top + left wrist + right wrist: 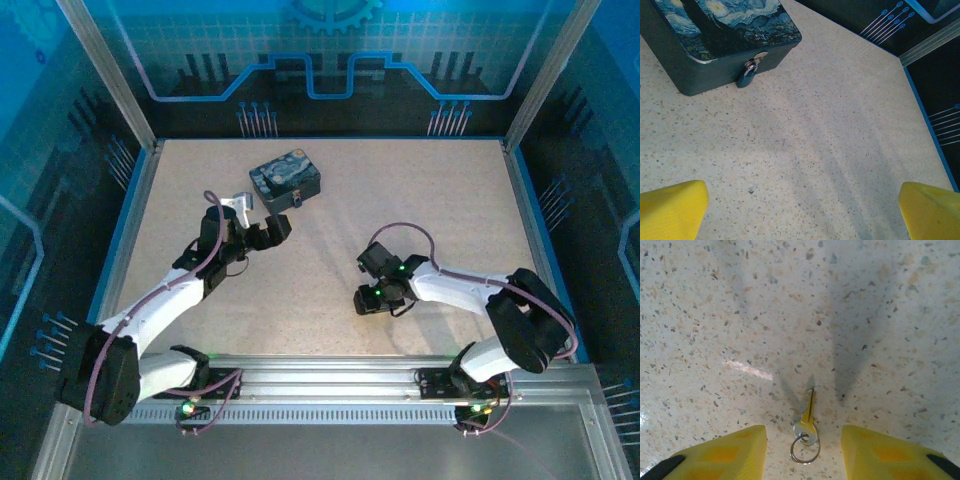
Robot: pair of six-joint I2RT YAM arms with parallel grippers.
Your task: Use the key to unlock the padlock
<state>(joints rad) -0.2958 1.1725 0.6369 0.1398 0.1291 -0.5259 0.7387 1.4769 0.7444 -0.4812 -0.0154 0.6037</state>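
A pale, speckled stone-pattern table (420, 200) is seen, enclosed by blue-lit walls printed with circuit lines (330, 60) and by bare aluminium corner posts (105, 70). Soft shadows are cast across the table. Towards 11 o'clock of the table's middle, a dark blue swirl-patterned rectangular box (285, 178) is set. The tiny bluish-grey metal padlock (746, 76) is hung from the hasp on the box's front wall, its base touching the table. The left jaws are held wide, near the box, their yellow fingers (670, 207) well apart. The small thin metal key (810, 412) is laid flat on the table at 5 o'clock of its middle, blade towards 12 o'clock in the right wrist view, a wire ring (805, 451) at its head. The right jaws are held apart either side of it, untouching.
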